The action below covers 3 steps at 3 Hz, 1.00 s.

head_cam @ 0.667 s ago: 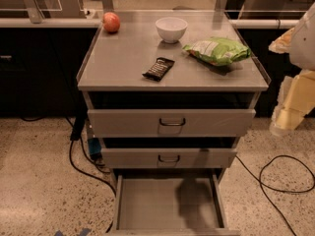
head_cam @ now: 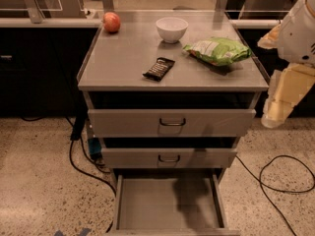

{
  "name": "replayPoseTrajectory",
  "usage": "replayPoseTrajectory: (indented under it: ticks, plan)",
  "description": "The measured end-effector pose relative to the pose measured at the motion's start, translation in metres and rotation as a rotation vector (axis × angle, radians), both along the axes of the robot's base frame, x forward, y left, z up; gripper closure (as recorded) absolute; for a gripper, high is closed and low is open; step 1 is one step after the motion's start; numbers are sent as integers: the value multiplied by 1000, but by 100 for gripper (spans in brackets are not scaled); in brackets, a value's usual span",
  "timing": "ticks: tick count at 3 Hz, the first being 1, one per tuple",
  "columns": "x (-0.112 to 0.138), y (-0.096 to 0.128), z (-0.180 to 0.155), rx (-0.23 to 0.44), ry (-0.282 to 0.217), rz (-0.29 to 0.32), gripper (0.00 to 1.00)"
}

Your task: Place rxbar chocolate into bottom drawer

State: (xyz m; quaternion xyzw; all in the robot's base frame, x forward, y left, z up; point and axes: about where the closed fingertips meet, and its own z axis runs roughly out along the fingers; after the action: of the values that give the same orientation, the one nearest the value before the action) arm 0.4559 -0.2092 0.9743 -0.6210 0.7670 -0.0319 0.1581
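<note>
Camera view: arm (head_cam: pixel 301 29) at right edge, beside cabinet; gripper (head_cam: pixel 281 98) hangs low off tabletop's right corner (open or closed: cannot tell). Dark-wrapped rxbar chocolate (head_cam: pixel 159 68) lies flat on cabinet top (head_cam: pixel 118 63), near bowl (head_cam: pixel 172 29). Below, bottom drawer (head_cam: pixel 147 205) pulled out.

Light was dim and warm, falling from above. The cabinet top (head_cam: pixel 123 65) took a soft sheen, the recesses above the two upper drawers (head_cam: pixel 128 123) went black, and a dark shadow lay across the bottom drawer (head_cam: pixel 142 205) floor. The pale gripper (head_cam: pixel 275 113), at the right edge beside the cabinet, glowed brightest.
</note>
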Motion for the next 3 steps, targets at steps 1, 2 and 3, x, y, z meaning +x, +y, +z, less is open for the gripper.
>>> replayPoseTrajectory:
  ticks: [1, 2, 3]
  plan:
    - [35, 16, -1, -10, 7, 91, 0]
    - [67, 38, -2, -8, 12, 181, 0]
    - [94, 64, -4, 8, 14, 264, 0]
